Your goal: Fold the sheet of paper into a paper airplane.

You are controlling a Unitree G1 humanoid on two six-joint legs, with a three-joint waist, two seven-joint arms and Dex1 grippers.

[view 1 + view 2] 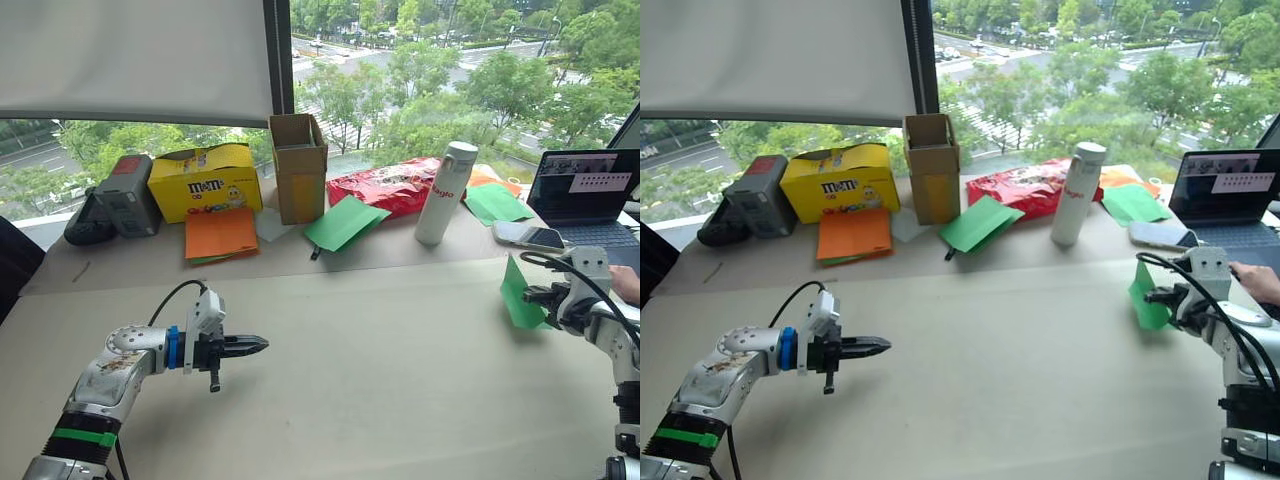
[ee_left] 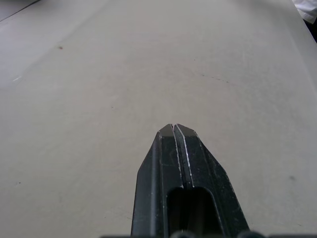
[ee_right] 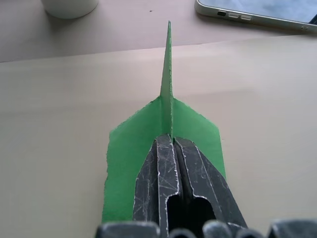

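Note:
The sheet of paper is folded into a small bright green paper airplane (image 1: 518,293) held above the table's right side. My right gripper (image 1: 533,294) is shut on it. In the right wrist view the paper airplane (image 3: 167,94) runs forward from the gripper (image 3: 171,138) as a thin pointed keel, with a wing spread to each side of the fingers. At the front left, my left gripper (image 1: 252,345) hovers low over the bare table (image 1: 380,360), shut and holding nothing. The left wrist view shows its fingertips (image 2: 166,131) pressed together.
Along the back stand a yellow candy box (image 1: 205,182), a cardboard box (image 1: 298,165), a red snack bag (image 1: 385,185) and a white bottle (image 1: 443,192). Orange sheets (image 1: 220,233) and flat green sheets (image 1: 343,222) lie there. A phone (image 1: 528,236), a laptop (image 1: 585,195) and a person's hand (image 1: 627,285) are at the right.

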